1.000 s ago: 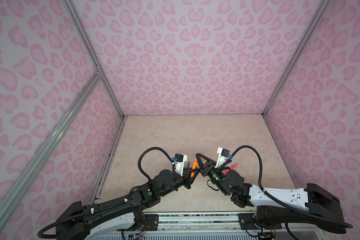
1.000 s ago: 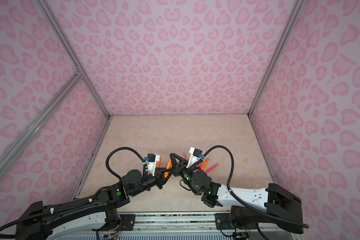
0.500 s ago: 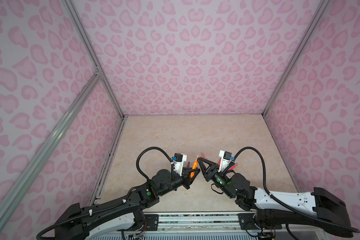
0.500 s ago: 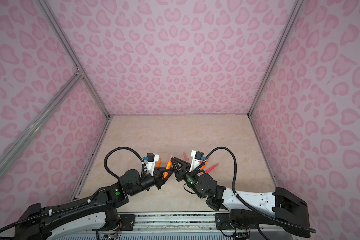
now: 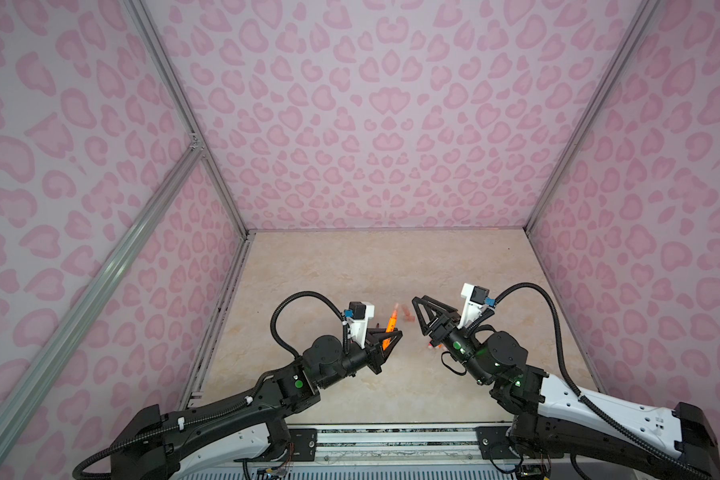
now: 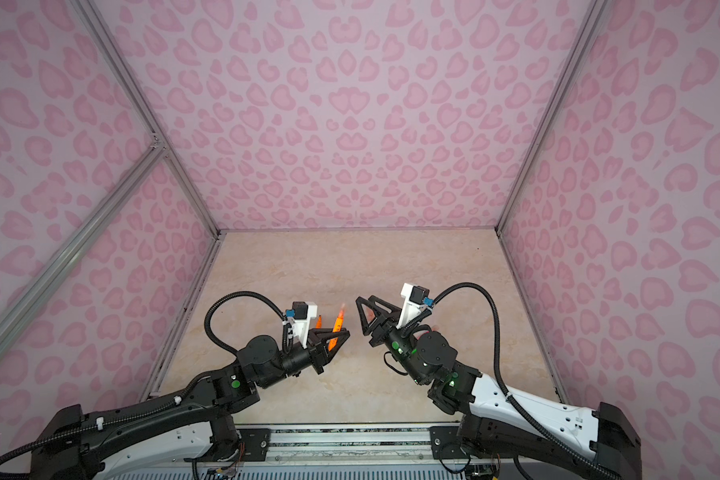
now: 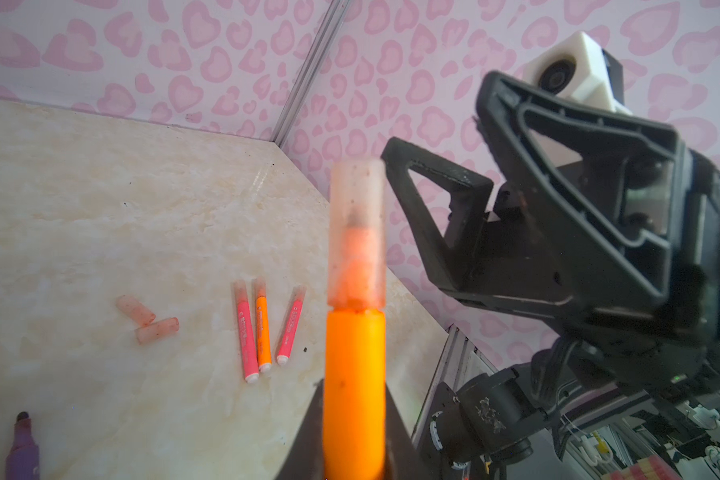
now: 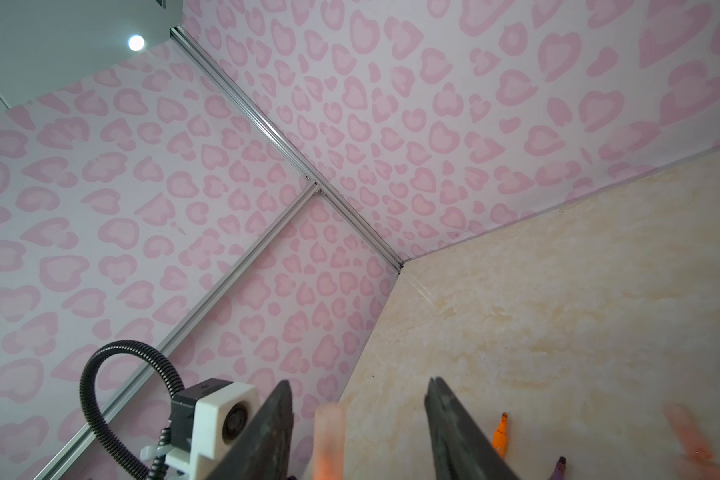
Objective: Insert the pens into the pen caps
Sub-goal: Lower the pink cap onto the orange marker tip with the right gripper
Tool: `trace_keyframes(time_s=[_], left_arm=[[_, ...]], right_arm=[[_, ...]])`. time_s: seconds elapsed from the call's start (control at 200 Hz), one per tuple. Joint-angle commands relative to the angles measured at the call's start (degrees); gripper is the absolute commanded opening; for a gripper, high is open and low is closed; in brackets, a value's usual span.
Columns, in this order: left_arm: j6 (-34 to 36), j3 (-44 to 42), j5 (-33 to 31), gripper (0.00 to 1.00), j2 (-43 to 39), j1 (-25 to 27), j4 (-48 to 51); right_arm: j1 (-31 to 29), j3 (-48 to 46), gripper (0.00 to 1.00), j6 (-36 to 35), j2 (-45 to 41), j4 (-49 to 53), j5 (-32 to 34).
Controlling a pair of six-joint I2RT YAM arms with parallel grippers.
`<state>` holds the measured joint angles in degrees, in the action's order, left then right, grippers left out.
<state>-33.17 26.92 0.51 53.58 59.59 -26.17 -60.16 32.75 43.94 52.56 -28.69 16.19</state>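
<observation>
The left gripper (image 5: 389, 338) is found clamped on the barrel of an orange pen (image 7: 353, 374), which is held clear of the table (image 7: 100, 187) and tilted upward. A translucent cap (image 7: 356, 232) is seated over the pen's tip, and the dark point is visible through the plastic. The right gripper (image 8: 357, 384) is observed with its jaws apart and nothing held. In the right wrist view the cap is seen between the two fingers and is touched by neither. On the table, one loose cap (image 7: 136, 309) and a second loose cap (image 7: 157, 330) are recorded lying just beside each other. A row of three capped pens (image 7: 262, 332), pink, orange and pink, is laid side by side near them. A purple pen (image 7: 21, 449) and a second orange pen (image 8: 500, 436) are noted uncapped, lying near each other on the table.
</observation>
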Motion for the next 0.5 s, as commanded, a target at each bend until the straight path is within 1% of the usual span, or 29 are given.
trace_keyframes(time_s=[0.0,0.08,0.18,0.31,0.4,0.495], left_arm=[[2.7,1.1,0.8,0.03,0.5,-0.1,0.5],[3.4,1.5,0.9,0.03,1.0,-0.1,1.2],[3.8,2.0,0.7,0.03,1.8,-0.1,1.7],[4.0,2.2,0.8,0.03,2.5,-0.2,1.7],[4.2,2.4,1.0,0.03,3.3,-0.1,1.7],[4.3,2.6,1.1,0.03,3.7,-0.1,1.8]], right_arm=[[0.2,2.4,0.49,-0.2,2.7,3.8,-2.1],[0.3,4.4,0.45,-0.6,5.0,4.4,-3.3],[0.3,6.2,0.44,-1.0,7.0,4.5,-5.0],[0.3,7.8,0.4,-1.1,8.5,5.4,-5.6],[0.3,8.0,0.34,-1.1,9.4,5.2,-5.7],[0.3,8.4,0.24,-0.7,10.2,5.6,-6.1]])
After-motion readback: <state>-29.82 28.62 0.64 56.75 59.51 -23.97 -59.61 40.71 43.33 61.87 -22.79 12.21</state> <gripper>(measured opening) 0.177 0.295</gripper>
